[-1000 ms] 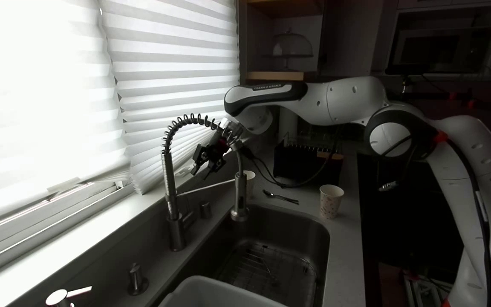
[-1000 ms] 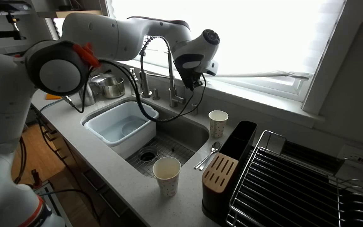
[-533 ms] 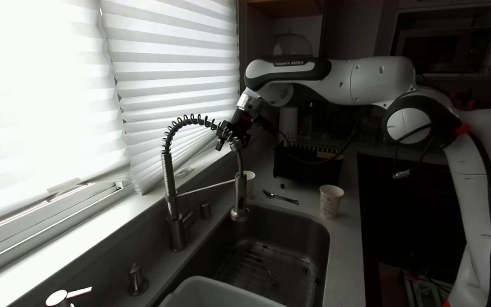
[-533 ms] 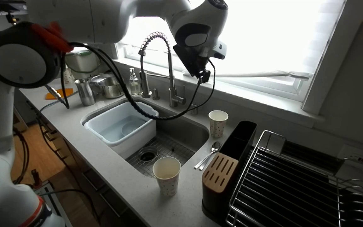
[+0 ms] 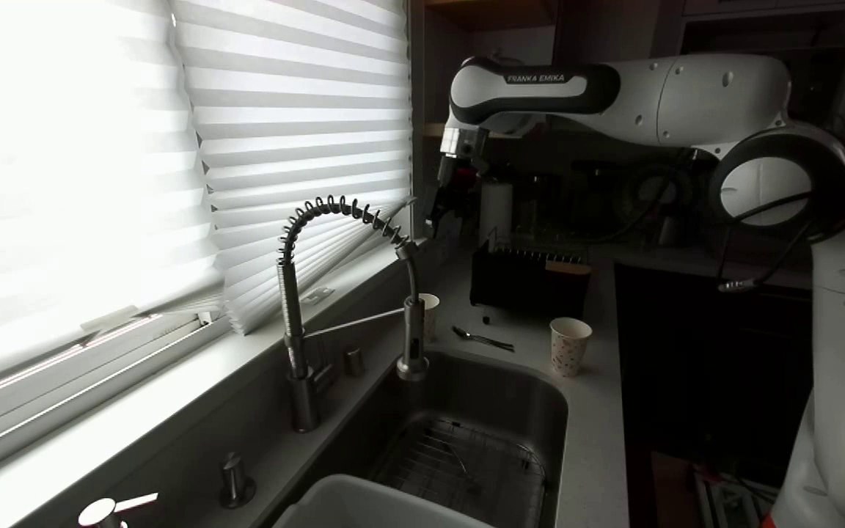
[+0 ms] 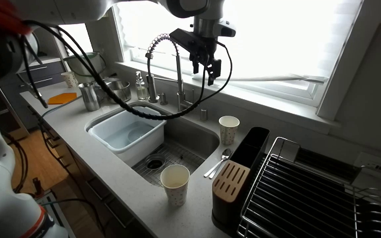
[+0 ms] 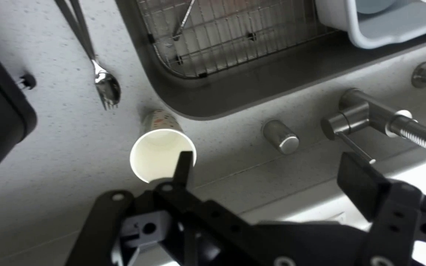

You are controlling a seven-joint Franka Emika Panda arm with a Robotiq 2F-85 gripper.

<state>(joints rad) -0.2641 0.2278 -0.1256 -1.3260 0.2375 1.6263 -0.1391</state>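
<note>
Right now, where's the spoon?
At upper left in the wrist view, the spoon lies on the counter beside the sink, overlapping a fork, near a paper cup.

A pale paper cup [image 6: 228, 131], speckled with small coloured marks, stands upright on the worktop [image 6: 198, 200], just beside the rounded corner of the steel sink [image 6: 201, 136] toward the windowsill [image 6: 273, 102], near a spoon [image 7: 108, 88], its round mouth up and cream interior showing in the wrist view

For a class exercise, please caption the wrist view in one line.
Seen past the open gripper: a patterned cup, a spoon and a fork on the counter beside the sink.
</note>
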